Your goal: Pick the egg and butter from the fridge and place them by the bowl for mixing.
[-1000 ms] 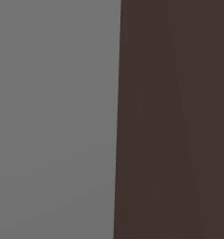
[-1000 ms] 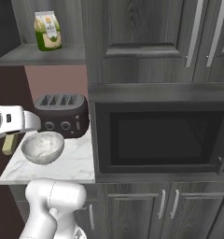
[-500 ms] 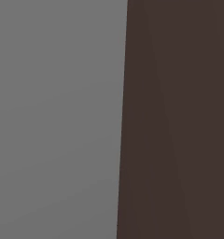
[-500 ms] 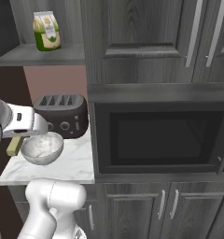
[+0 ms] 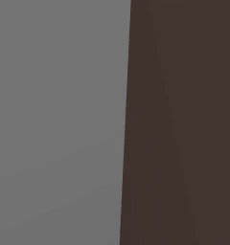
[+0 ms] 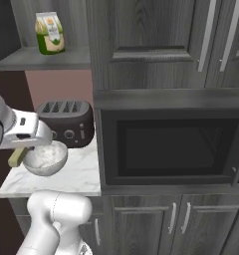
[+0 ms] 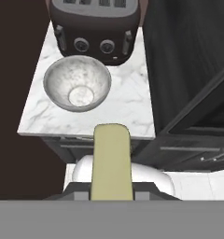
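My gripper (image 6: 22,150) is shut on the butter (image 6: 15,158), a pale olive-yellow stick, at the left edge of the marble counter (image 6: 76,175). The stick hangs just left of the round speckled bowl (image 6: 46,159). In the hand view the butter (image 7: 111,156) juts forward from between the fingertips of my gripper (image 7: 111,192). There its far end is over the counter's near edge, short of the bowl (image 7: 97,77). The egg and the fridge are out of view.
A dark toaster (image 6: 66,122) stands right behind the bowl. A built-in microwave (image 6: 176,144) and tall cabinets close off the counter's right side. A green bag (image 6: 49,32) sits on the shelf above. A grey surface (image 5: 54,119) and a brown panel (image 5: 184,119) stand close by.
The hand has swung right with the butter, from beyond the counter's left edge up to the bowl's left side. The bowl and toaster have stayed put.
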Tool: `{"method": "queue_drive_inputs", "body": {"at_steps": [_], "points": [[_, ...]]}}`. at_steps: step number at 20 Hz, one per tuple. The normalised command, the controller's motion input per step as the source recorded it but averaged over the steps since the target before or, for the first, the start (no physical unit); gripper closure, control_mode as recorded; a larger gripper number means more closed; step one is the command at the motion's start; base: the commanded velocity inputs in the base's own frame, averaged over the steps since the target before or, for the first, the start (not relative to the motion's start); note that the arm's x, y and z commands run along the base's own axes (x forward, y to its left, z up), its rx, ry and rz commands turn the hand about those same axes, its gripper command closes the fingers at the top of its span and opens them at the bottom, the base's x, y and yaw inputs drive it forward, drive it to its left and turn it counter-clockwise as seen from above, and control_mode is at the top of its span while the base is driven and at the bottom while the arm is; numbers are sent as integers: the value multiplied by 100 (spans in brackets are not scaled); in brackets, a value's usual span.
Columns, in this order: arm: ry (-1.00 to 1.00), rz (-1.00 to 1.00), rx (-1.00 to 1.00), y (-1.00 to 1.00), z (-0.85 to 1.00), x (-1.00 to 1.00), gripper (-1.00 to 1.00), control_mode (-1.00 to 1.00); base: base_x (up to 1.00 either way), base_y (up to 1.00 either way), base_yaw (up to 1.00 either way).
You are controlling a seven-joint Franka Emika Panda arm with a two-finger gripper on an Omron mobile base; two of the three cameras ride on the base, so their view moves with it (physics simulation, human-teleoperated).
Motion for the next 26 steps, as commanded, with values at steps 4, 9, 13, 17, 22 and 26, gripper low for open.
{"method": "queue_drive_inputs", "body": {"at_steps": [4, 9, 13, 17, 22, 26], "points": [[0, -17, -5, 2, -19, 10, 100, -100, 0, 0, 0], [0, -14, 0, 0, -14, 9, 100, -100, 0, 0, 0], [0, -4, 0, 0, -18, 15, 100, -100, 0, 0, 0], [0, 0, 0, 0, -39, 2, 100, -100, 0, 0, 0], [0, 0, 0, 0, -37, 7, 100, -100, 0, 0, 0], [1, 0, 0, 0, -28, 37, 100, -100, 0, 0, 0]]}}
